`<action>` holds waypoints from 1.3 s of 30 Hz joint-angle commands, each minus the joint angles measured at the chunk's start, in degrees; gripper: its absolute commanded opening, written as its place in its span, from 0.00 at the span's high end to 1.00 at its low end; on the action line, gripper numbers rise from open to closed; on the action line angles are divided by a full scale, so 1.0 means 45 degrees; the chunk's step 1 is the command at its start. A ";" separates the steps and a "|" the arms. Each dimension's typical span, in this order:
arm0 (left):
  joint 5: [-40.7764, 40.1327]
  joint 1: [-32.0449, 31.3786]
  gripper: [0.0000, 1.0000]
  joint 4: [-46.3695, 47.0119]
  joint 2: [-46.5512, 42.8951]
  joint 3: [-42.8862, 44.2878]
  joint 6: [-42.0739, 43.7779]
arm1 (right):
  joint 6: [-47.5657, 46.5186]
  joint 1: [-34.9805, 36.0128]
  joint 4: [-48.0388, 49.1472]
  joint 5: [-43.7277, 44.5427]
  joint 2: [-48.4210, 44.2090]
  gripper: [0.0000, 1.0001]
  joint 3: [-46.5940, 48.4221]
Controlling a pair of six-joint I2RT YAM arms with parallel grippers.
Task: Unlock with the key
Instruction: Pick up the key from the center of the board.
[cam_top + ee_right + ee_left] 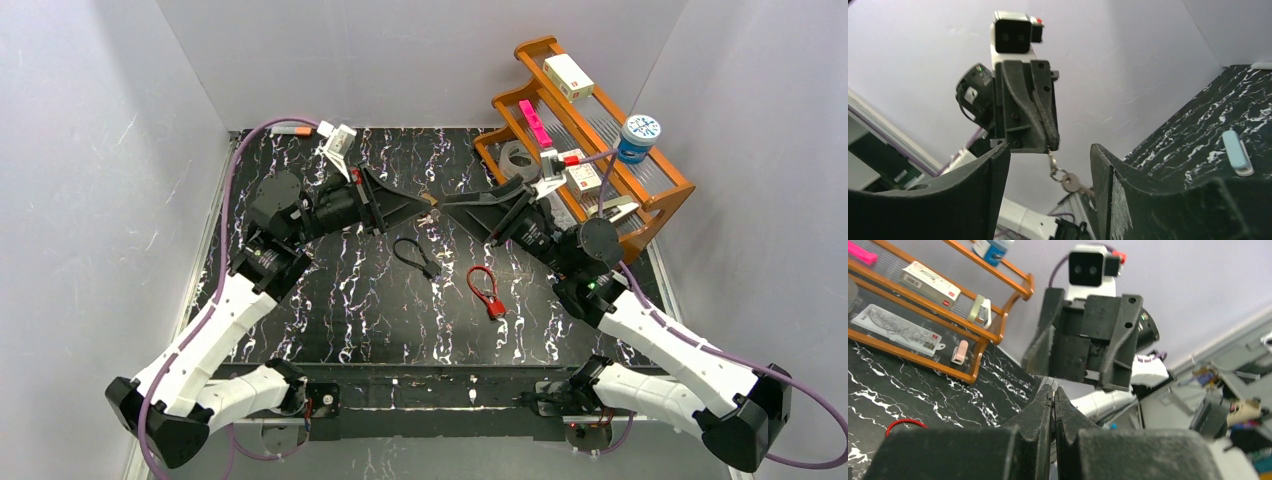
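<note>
Three pale walls enclose black marbled tabletop.

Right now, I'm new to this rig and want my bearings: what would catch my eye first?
The two grippers meet tip to tip above the middle of the marbled mat: the left gripper is shut on a key with another dangling from its ring, and the right gripper faces it, open. Below them lie a red cable lock and a black cable lock. An orange rack stands at the far right.

Two locks, a ring of keys
</note>
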 commanded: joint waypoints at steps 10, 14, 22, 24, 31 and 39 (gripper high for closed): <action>0.4443 0.0054 1.00 -0.1661 -0.0308 0.1371 0.3471 | -0.3820 0.0011 -0.2427 -0.3362 0.0311 0.53 0.1819; 0.4300 0.0054 1.00 -0.1950 -0.0433 0.1386 0.3758 | -0.4093 -0.0001 -0.2589 -0.3941 0.0299 0.47 0.1849; 0.4305 0.0055 1.00 -0.1967 -0.0469 0.1341 0.3817 | -0.5133 0.0013 -0.3252 -0.4852 0.0095 0.54 0.1776; 0.4372 0.0054 1.00 -0.1960 -0.0452 0.1345 0.3818 | -0.5130 0.0011 -0.3174 -0.4793 0.0059 0.61 0.1715; 0.4481 0.0055 1.00 -0.1989 -0.0451 0.1293 0.3875 | -0.4934 0.0024 -0.3055 -0.4672 0.0111 0.54 0.1795; 0.4571 0.0054 1.00 -0.2009 -0.0421 0.1276 0.3896 | -0.4713 0.0006 -0.2638 -0.5061 0.0301 0.63 0.1989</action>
